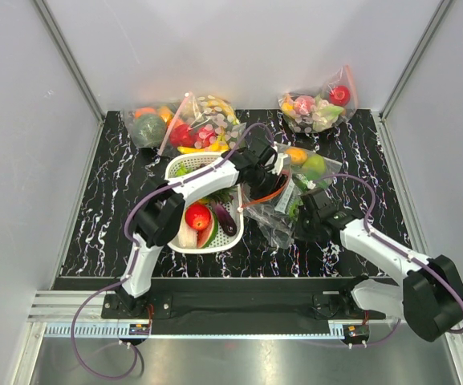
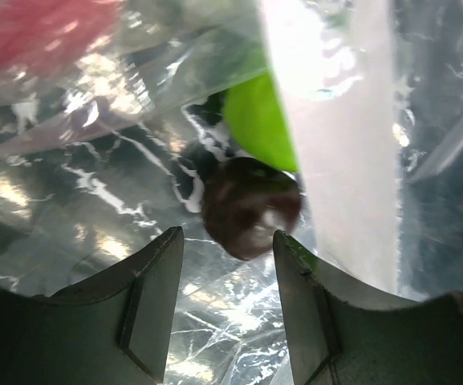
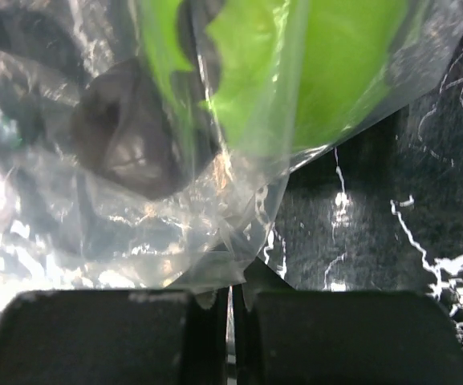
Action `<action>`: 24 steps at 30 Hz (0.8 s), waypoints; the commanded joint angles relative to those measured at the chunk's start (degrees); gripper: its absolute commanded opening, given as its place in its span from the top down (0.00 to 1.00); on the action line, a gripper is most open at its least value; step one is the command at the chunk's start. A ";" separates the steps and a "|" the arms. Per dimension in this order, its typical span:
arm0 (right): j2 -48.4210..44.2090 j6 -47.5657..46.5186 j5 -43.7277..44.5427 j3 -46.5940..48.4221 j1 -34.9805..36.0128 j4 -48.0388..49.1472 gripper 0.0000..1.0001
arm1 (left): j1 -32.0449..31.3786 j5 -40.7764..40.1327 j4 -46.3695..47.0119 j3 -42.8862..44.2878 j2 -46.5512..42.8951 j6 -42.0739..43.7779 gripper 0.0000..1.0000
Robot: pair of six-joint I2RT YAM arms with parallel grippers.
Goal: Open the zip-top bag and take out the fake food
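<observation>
Plastic zip-top bag (image 1: pixel 273 210) | right fingers (image 3: pixel 335 337) clamp edge | left fingers (image 2: pixel 151 305) parted (arm outstretched)

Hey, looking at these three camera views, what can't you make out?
- Top view: whether the orange-red zip strip of the clear crinkly zip-top bag is open; the left arm covers it.
- Left wrist view: the dark round lump beyond the left pincer; blurred.
- Right wrist view: the bright green plastic piece; cut off by the top edge.

No legible text, label or number anywhere.
</observation>
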 commanded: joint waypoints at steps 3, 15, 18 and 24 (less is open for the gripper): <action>3.75 1.93 2.63 0.86 0.49 6.61 1.00 | -1.06 4.43 2.09 -0.07 1.00 -0.57 0.47; 5.26 2.10 2.45 0.24 0.41 9.69 1.00 | -1.50 1.18 1.21 0.63 3.73 -0.56 0.47; 5.17 2.45 2.28 -0.11 0.41 9.51 1.00 | -2.20 1.62 1.74 0.63 3.64 -0.83 0.46; 5.00 2.89 2.27 -0.37 0.41 9.77 1.00 | -3.79 2.06 1.74 0.19 4.26 -0.74 0.31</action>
